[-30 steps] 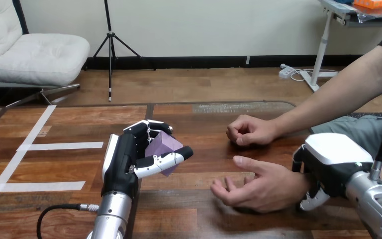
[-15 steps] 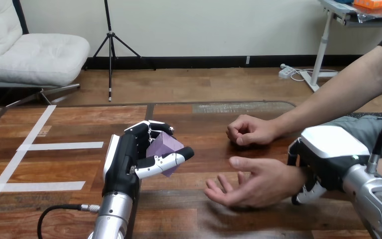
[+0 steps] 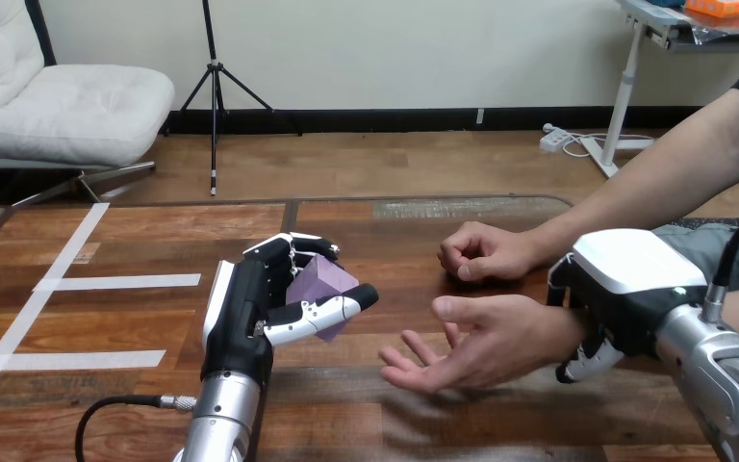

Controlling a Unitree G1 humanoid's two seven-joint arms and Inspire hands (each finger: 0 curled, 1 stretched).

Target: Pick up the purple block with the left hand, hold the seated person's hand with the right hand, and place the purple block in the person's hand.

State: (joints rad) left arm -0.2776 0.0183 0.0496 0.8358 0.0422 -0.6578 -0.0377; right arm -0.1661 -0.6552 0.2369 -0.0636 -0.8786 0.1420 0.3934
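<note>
1. Head view: left hand (image 3: 241,310) stands upright on the table's left half, silver forearm coming in from the bottom edge
2. Its fingers (image 3: 284,250) are curled over the top and its thumb (image 3: 323,310) crosses the front, clamping the purple block (image 3: 316,281) between them
3. Purple block sits in that grip, tilted with one corner up, clear of the wooden table (image 3: 394,231)
4. Right hand (image 3: 635,289) is at the right side, white back shell facing up, sitting over the person's wrist (image 3: 560,327)
5. Its fingers (image 3: 582,361) curl down past the far side of the wrist and wrap it, so it grips the wrist and not the palm
6. Person's open hand (image 3: 476,342) extends from that grip toward the left hand, palm turned up and sideways, fingers loose and spread, just over the table
7. Block and open hand are apart, with bare wood between them; the block is left of the fingertips and a bit farther back
8. Person's closed hand (image 3: 481,252) rests as a loose fist on the table behind the open one, not touching it
9. White tape strips (image 3: 120,282) lie on the table's far left, to the left of both hands
</note>
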